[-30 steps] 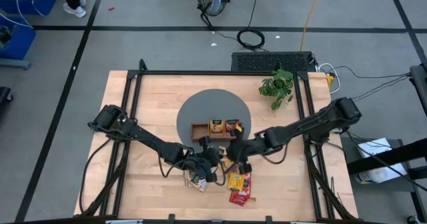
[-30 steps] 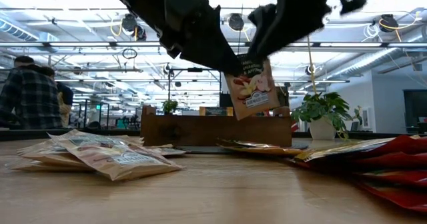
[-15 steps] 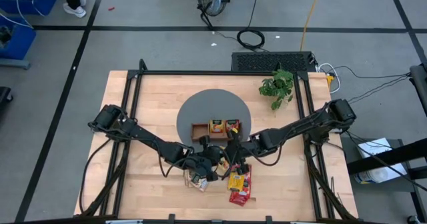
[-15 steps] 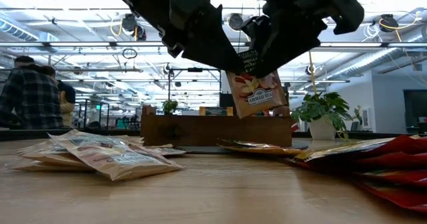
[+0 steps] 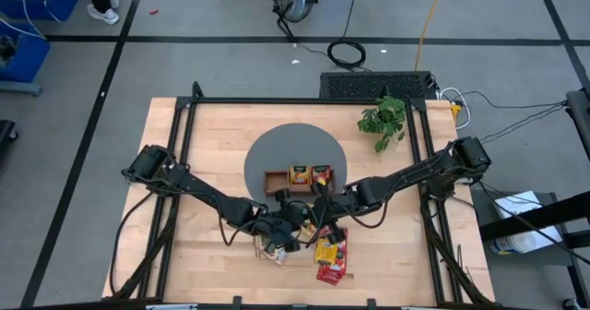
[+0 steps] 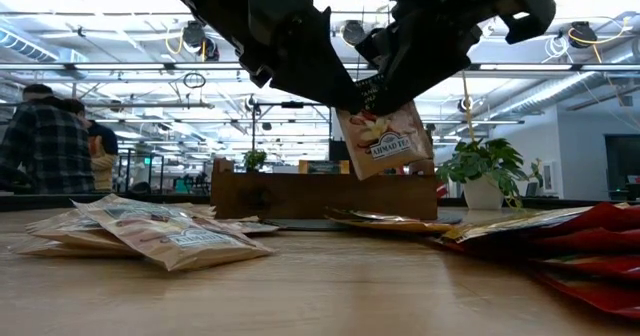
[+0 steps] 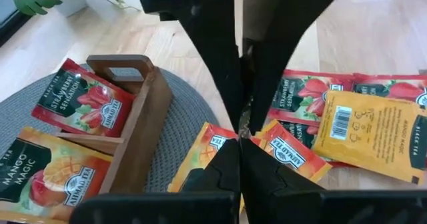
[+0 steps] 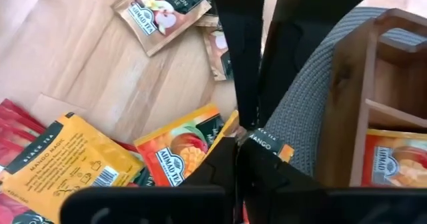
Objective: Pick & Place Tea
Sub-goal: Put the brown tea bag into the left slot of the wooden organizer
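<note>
The tan sachet (image 6: 385,141) hung above the worktop (image 6: 320,286), pinched at its top edge by both end effectors, left (image 6: 335,91) and right (image 6: 385,76), each closed on it. It looked light, thin and floppy. The tray (image 5: 300,178) held two sachets; others lay loose nearby.

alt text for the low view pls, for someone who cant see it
Two dark robot grippers, left and right, hold one pale tan tea sachet in the air above a wooden table. Tan sachets lie left, red sachets right, with a wooden tray and potted plant behind.
</note>
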{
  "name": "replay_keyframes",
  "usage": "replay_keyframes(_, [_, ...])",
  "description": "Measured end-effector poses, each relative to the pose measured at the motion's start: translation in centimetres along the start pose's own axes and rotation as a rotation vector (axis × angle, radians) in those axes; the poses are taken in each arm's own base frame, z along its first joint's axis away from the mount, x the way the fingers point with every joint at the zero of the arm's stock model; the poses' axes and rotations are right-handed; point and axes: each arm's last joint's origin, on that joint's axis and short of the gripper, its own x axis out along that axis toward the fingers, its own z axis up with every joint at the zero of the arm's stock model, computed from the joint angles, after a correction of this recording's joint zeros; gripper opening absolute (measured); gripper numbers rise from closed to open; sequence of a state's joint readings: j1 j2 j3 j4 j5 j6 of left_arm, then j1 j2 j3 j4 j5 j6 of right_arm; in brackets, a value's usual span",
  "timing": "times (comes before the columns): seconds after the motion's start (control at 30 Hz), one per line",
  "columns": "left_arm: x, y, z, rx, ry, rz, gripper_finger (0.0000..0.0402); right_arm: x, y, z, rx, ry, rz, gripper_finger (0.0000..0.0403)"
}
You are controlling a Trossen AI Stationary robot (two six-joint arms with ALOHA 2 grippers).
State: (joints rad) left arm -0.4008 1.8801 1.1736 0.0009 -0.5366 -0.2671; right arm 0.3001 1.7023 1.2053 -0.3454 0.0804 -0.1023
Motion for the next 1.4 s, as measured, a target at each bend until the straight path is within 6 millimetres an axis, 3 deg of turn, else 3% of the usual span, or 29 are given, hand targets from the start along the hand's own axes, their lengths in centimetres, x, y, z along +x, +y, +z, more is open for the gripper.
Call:
replay_keyframes(0.23, [-1.0,-0.5,0.0,0.034,0.006,0.002,0.0070,0.0,-0.2,0.0,0.000,-0.005,-0.003,0.0001])
replay_keyframes(0.47, [-5.7,-1.3,0.6,0.013,0.030,-0.011,0.0133,0.5,-0.2,-0.6,-0.004,-0.019,-0.024,0.0001])
replay_keyframes(0.57, [-7.6,-2.6,-0.2,0.014,0.035,0.025,0.0141,0.6,-0.5,-0.7,-0.018,-0.059,-0.090,0.0000])
replay_keyframes(0.63, [-8.7,-3.7,-1.8,0.034,0.029,0.068,0.0142,0.7,-0.9,-0.5,-0.041,-0.123,-0.118,0.0000])
replay_keyframes(0.8, [-10.3,-5.9,-5.9,0.033,-0.082,0.084,0.0143,0.7,-3.5,0.4,-0.064,-0.302,-0.142,0.0000])
replay_keyframes(1.0, [-11.2,-6.4,-9.3,0.019,-0.174,0.061,0.0143,0.1,-8.0,0.6,-0.040,-0.403,-0.254,0.0000])
replay_keyframes(1.17, [-11.1,-6.2,-9.9,0.029,-0.173,0.077,0.0143,0.4,-11.1,0.0,-0.006,-0.458,-0.281,0.0000])
replay_keyframes(1.4, [-11.2,-6.3,-10.0,0.036,-0.159,0.056,0.0143,3.5,-13.9,-1.6,0.049,-0.362,-0.266,0.0000])
